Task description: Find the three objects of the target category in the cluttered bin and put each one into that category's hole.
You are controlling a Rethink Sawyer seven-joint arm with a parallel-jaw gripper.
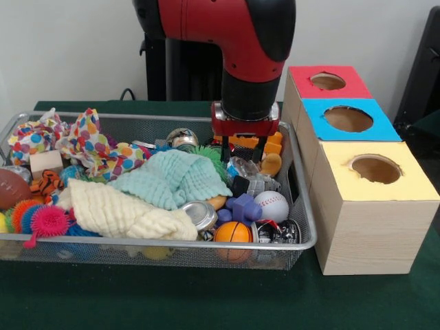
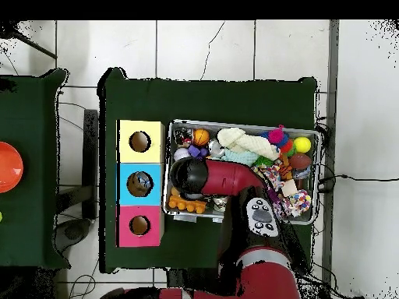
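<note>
**Red arm is reaching into a very full bin**

Red and black, the arm is coming down over the far right part of the wire bin (image 1: 302, 206). Its jaws (image 1: 245, 146) are sitting low among the toys, just by an orange block toy (image 1: 269, 144) at the back wall. I can tell that the jaws are wide apart.

The task does not say which kind of thing is wanted, so I am only guessing. Balls could be it: a baseball (image 1: 272, 205) and a small basketball (image 1: 232, 232) are lying near the front right corner, and a brown football (image 1: 11, 188) is at the far left end. Other things could be it too, like the shiny cans (image 1: 200, 214).

Three boxes are standing just beside the bin, with a red hole (image 1: 328, 81), a blue hole (image 1: 348, 119) and a yellow hole (image 1: 376, 168).

Things that could go wrong:

- The toys are packed tight, so the jaws could be grabbing two things at once, or the wrong one.
- A round ball could be slipping out and rolling away under the cloths.
- The green cloth (image 1: 172, 177) and the cream cloth (image 1: 124, 213) are covering a lot, so a wanted thing could be hiding under them and getting missed.
- A cloth could be catching on the jaws and getting dragged out.
- The arm is close to the back wall and could be bumping the bin across the table (image 1: 137, 295).
</note>
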